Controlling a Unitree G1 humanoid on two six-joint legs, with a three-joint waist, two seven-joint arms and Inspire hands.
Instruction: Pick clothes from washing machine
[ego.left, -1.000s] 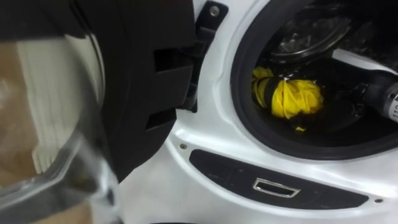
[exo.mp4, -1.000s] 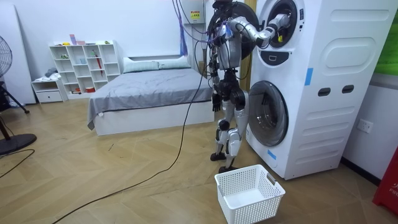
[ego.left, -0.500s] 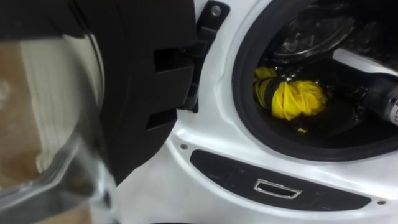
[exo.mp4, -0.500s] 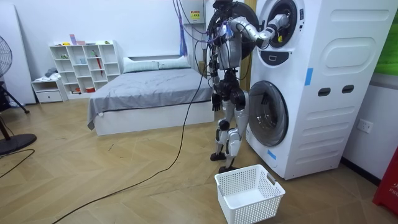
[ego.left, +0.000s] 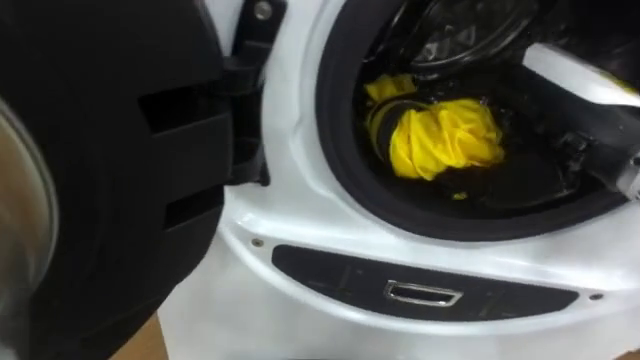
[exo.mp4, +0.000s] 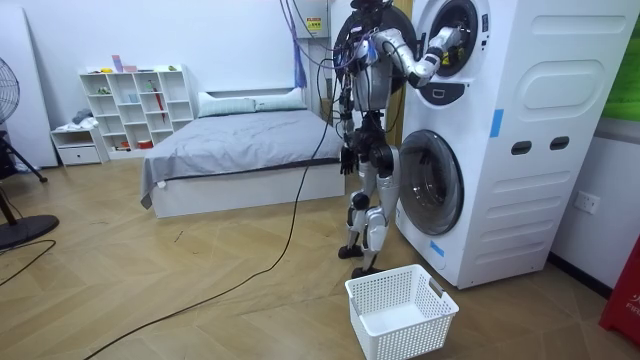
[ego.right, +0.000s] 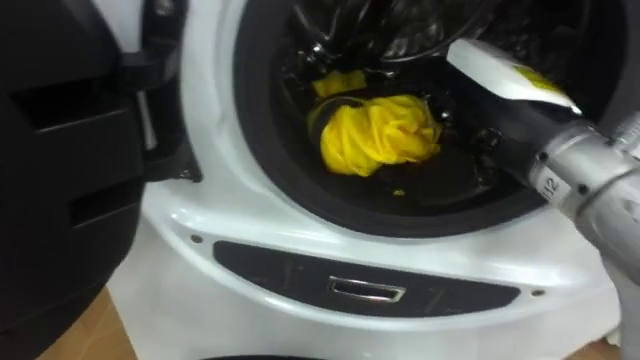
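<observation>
Reach-in step: right hand (ego.right: 495, 105) inside washing machine (ego.left: 300, 240), on yellow garment (ego.left: 440, 140), open or clamped cannot tell; next likely needs pulling garment out.

The drum opening (ego.right: 256, 140) is free on its left and lower part, where only the yellow cloth (ego.right: 378, 133) lies. The right arm (ego.right: 580, 165) crosses its right side. The open black door (ego.left: 100, 150) hangs just left of the washing machine (ego.left: 300, 265) front, blocking approach from that side.
</observation>
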